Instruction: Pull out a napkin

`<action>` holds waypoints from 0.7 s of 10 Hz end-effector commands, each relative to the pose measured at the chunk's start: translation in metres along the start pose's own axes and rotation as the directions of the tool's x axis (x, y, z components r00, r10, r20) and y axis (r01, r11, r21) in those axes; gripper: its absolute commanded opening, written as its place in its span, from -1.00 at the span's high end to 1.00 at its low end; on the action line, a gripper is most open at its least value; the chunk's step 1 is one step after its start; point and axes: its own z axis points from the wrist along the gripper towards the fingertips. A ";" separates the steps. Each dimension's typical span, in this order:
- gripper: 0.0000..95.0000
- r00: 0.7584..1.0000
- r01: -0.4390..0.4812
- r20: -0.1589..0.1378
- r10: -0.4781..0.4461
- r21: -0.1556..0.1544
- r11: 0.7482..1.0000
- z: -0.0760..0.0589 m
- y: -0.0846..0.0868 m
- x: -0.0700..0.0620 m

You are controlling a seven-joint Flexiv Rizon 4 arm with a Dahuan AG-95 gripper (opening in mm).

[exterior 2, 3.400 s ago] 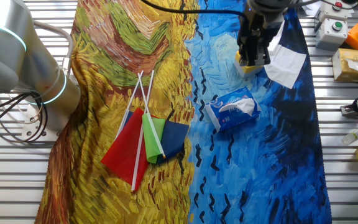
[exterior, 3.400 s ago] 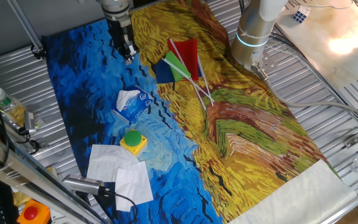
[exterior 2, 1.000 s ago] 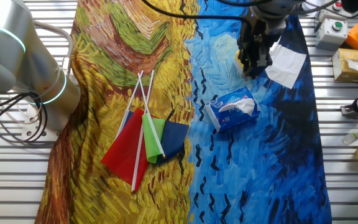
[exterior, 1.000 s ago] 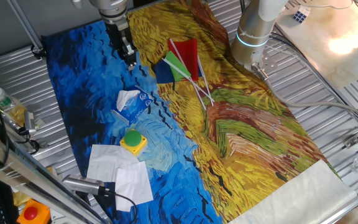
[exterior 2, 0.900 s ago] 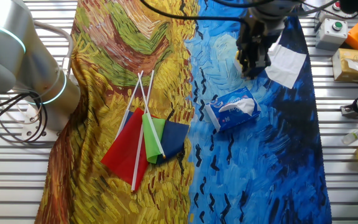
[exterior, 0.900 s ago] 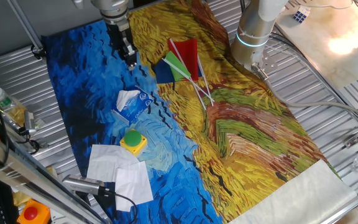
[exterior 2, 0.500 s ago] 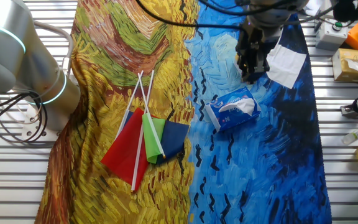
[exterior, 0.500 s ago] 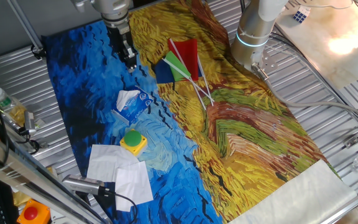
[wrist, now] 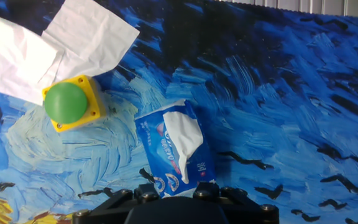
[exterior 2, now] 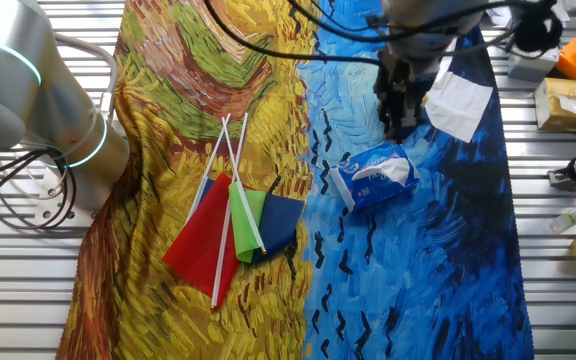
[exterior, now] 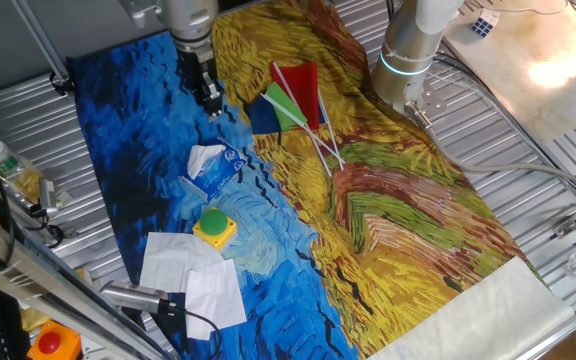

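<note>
- The tool point(exterior: 211, 98) hangs above the painted cloth point(exterior: 388, 230) that covers the surface; whether its fingers are apart or together cannot be told, and nothing visible is held.
- A blue tissue packet point(wrist: 178, 151) lies just below and ahead of the tool, apart from it, with white tissue point(wrist: 184, 138) bulging from its slot.
- Beyond the packet sits a yellow button box point(wrist: 71, 104) with a green button.
- The napkin point(wrist: 93, 34) lies flat past the box, touching its far side, well apart from the tool; another white sheet point(wrist: 17, 58) overlaps it.
- Folded flags point(exterior 2: 238, 225) on white sticks lie off to one side.
</note>
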 end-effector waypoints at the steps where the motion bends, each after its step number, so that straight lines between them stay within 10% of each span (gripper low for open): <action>1: 0.20 1.000 -0.008 0.009 0.007 0.004 1.000 0.005 -0.001 0.000; 7: 0.20 1.000 0.003 0.022 -0.003 -0.001 1.000 0.040 -0.005 -0.009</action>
